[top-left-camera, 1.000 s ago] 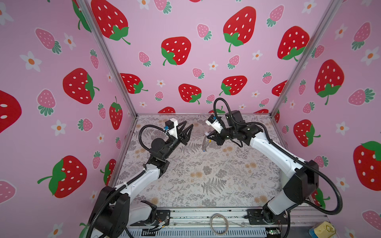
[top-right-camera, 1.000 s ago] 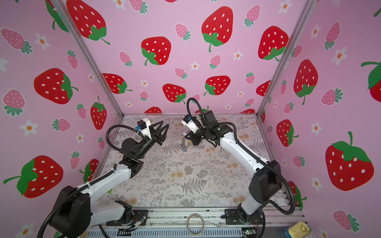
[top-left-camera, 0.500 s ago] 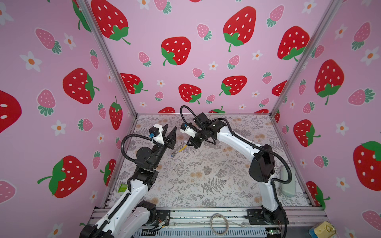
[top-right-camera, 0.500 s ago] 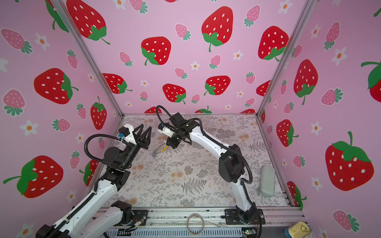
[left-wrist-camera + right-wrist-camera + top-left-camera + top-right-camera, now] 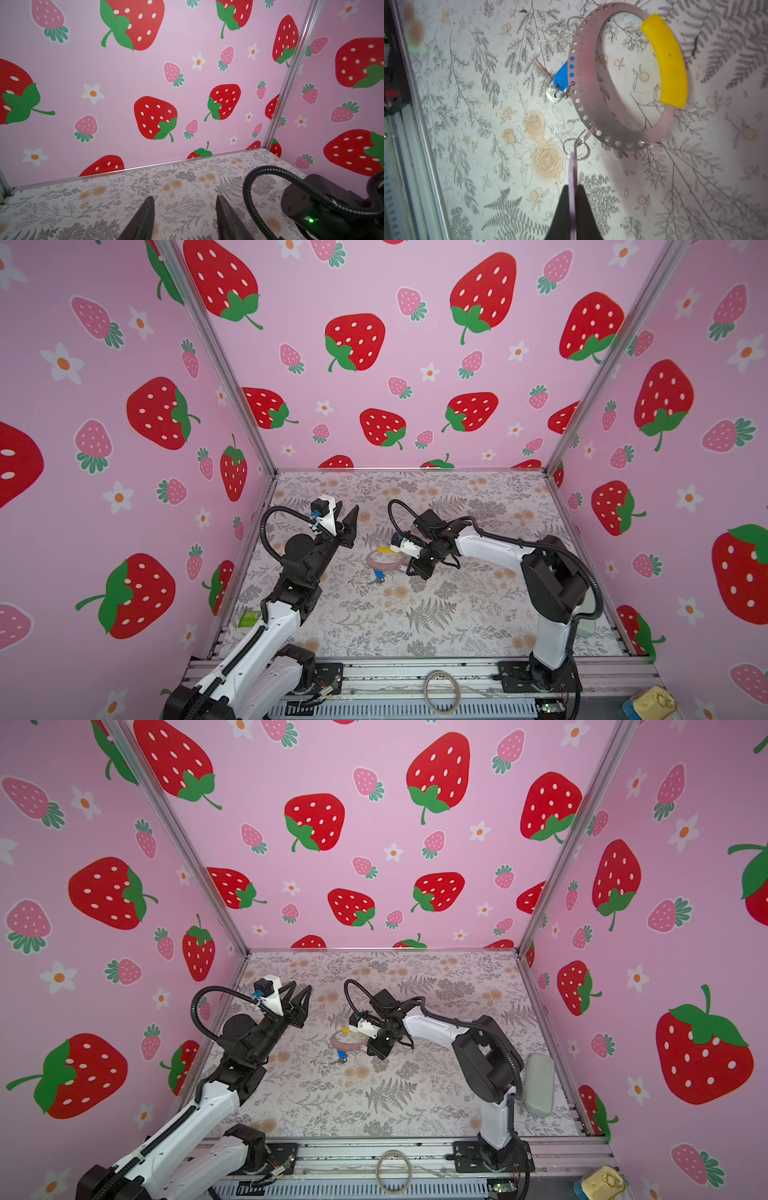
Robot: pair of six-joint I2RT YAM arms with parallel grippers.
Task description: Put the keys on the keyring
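The job looks close to finished. In the right wrist view the large thin grey keyring, with its row of punched holes and its yellow section, lies on the floral-patterned desk. In both top views the keyring sits between the two arms.

The small silver-coloured metal key with a blue plastic tag lies just beside the ring's outer edge. A small metal loop at its head seems to pass through one of the holes, so I judge that key to be on.

The right fingers are pinched shut on the pale lilac plastic tag, seen edge-on; its key is hidden. The tag's round split ring links to a smaller loop that runs through a hole in the keyring. The second key therefore appears hooked on as well, though I cannot be sure the link is fully seated. What seems left is to let go of the lilac tag and draw back.

The left fingers stand about halfway open and hold nothing. They are raised over bare desk, pointing toward the back wall, well apart from the keyring.

Half a second ago, in the top views, the right fingers were higher and close to the left fingers, with the yellow section dangling beneath them clear of the desk. Now the keyring is down on the desk, the right fingers are low beside it, and the two arms are apart. The left fingers' opening looks unchanged.
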